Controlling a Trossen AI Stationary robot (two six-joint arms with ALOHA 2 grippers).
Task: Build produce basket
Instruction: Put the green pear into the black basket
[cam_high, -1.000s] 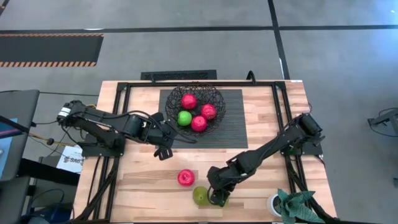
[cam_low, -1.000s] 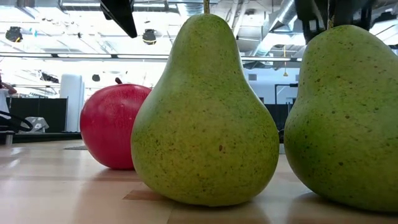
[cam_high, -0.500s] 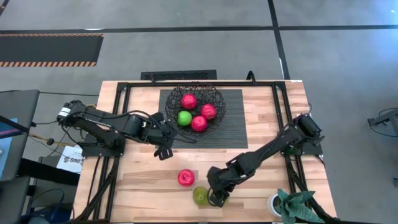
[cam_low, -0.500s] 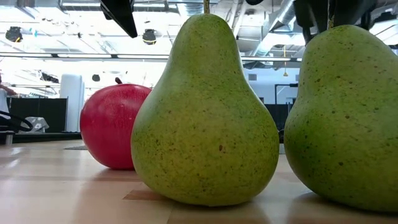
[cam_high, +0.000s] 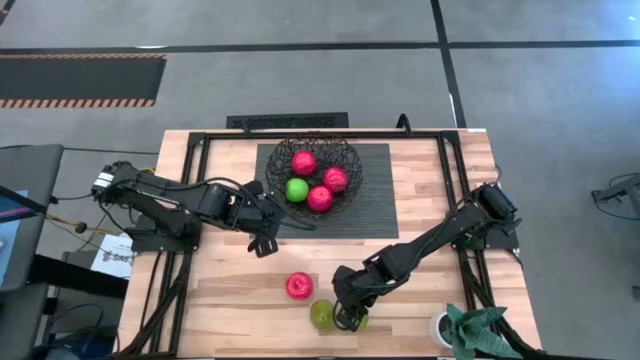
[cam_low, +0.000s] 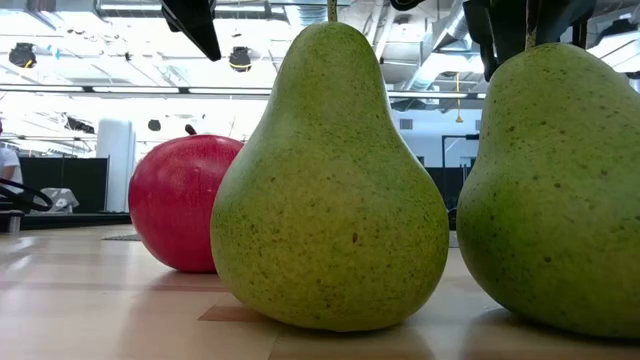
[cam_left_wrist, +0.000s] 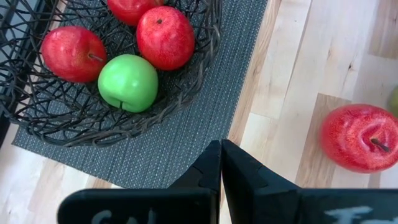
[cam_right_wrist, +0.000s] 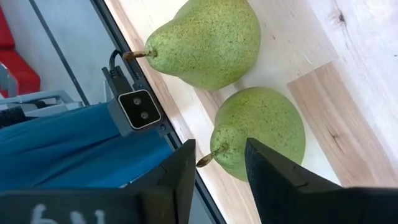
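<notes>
Right pincer (cam_right_wrist: 214, 163) open, straddling the stem of a pear (cam_right_wrist: 260, 132) at the desk's (cam_high: 240, 290) lower-centre edge. Pear probably rigid, smooth, bottom-heavy: grip the broad body, not the stem. Left pincer (cam_left_wrist: 221, 163) shut, beside the wire basket (cam_high: 318, 172).

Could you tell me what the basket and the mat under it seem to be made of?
The basket looks like thin dark wire, matte, crisscrossed with open gaps. The mat looks woven, perhaps vinyl or fabric: fine grey ribbing, no shine.

Speckled yellow-green pears (cam_right_wrist: 214, 40), red apples (cam_left_wrist: 166, 36), black wire basket (cam_left_wrist: 50, 112)
</notes>
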